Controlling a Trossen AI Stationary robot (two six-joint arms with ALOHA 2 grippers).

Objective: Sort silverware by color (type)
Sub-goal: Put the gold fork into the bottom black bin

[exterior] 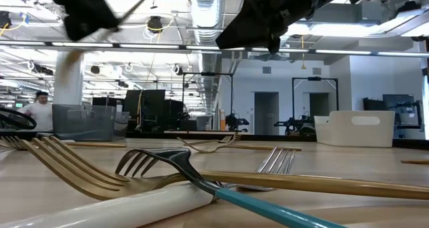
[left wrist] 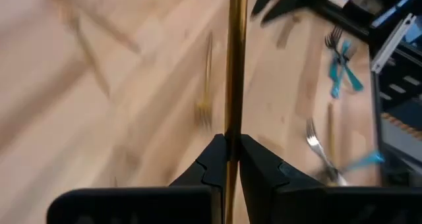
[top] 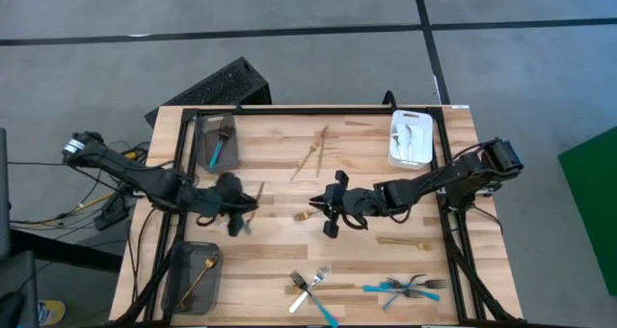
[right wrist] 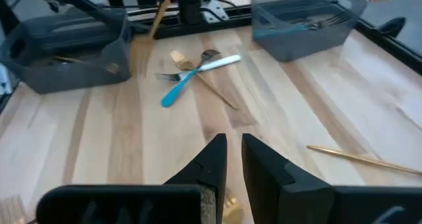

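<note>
- High view: left gripper (top: 234, 209), near the table's left edge, carries a gold utensil (top: 256, 194); the grey tray (top: 192, 275) at the near-left corner leaves little room.
- Left wrist view: fingers (left wrist: 211, 159) pinch its thin handle; it could swivel or slip.
- Right wrist view: right gripper (right wrist: 232, 159), slightly parted, holds nothing mid-table; open wood ahead.

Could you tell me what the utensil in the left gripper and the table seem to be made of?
The gold utensil clamped in the left gripper looks like metal with a shiny brass-gold finish, going by its glossy sheen; plated or solid, I cannot tell. The table looks like pale wood in joined strips with visible grain, butcher-block style.
</note>
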